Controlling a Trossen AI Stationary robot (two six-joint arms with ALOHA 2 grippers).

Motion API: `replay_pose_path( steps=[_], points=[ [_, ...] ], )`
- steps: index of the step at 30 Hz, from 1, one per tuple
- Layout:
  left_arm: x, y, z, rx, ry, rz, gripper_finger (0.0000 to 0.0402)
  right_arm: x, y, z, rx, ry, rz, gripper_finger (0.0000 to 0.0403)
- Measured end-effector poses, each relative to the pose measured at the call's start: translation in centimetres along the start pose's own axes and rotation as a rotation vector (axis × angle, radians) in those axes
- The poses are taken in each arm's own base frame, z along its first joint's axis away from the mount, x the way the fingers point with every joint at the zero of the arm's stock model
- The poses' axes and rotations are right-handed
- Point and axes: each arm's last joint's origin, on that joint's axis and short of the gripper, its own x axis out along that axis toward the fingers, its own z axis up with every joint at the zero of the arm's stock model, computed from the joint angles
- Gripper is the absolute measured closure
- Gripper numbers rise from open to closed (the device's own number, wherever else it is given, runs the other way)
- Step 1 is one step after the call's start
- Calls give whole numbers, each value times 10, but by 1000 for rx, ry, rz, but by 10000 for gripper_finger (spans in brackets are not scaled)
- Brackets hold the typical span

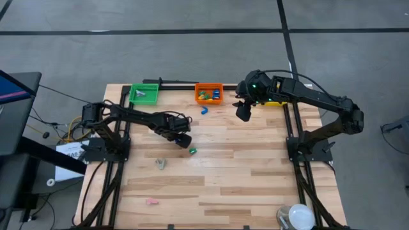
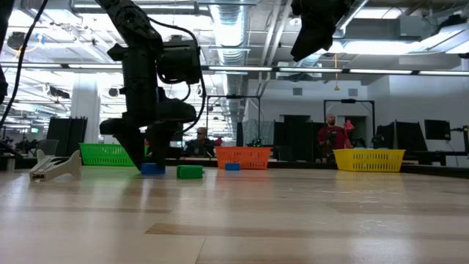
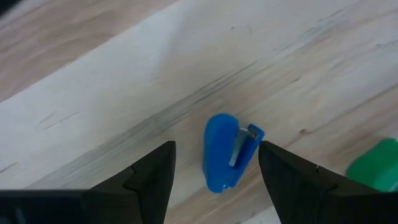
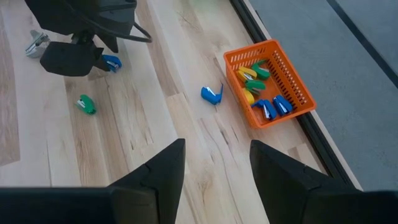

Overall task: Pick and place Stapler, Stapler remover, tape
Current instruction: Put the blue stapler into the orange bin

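Observation:
A small blue stapler (image 3: 225, 152) lies flat on the table between the fingers of my open left gripper (image 3: 216, 163), which points down at it near the table's middle (image 1: 183, 137). A green stapler (image 1: 192, 151) lies just beside it. Another blue stapler (image 1: 204, 110) lies in front of the orange bin (image 1: 209, 87), which holds several staplers. The grey staple remover (image 1: 160, 164) rests on the table nearer the front. My right gripper (image 4: 214, 163) hangs open, high above the table near the far edge (image 1: 243, 113). No blue tape rolls show. My left gripper comes from above with one finger on each side of the blue stapler, across its length. One finger (image 3: 280, 165) stands very near the stapler's open metal end (image 3: 252, 134); I cannot tell whether it touches. The stapler lies on the table.
A green bin (image 1: 144, 94) stands at the far edge left of the orange one, and a yellow bin (image 2: 368, 158) to its right, under the right arm. A small pink thing (image 1: 151, 202) and a white round object (image 1: 298, 217) lie near the front edge. People show in the room beyond.

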Motion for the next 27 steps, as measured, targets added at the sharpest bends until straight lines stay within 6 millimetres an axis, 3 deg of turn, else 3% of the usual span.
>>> replay_pose_path(
  steps=[8, 19, 27],
  points=[
    [3, 3, -3, 1, 4, 4, 188, 0, 0, 0, 0, 0, 0, 230],
    [4, 3, -2, -1, -4, -1, 262, 0, 0, 0, 0, 0, 0, 230],
    [4, 2, -2, 2, -3, -16, 285, 0, 0, 0, 0, 0, 0, 230]
  ],
)
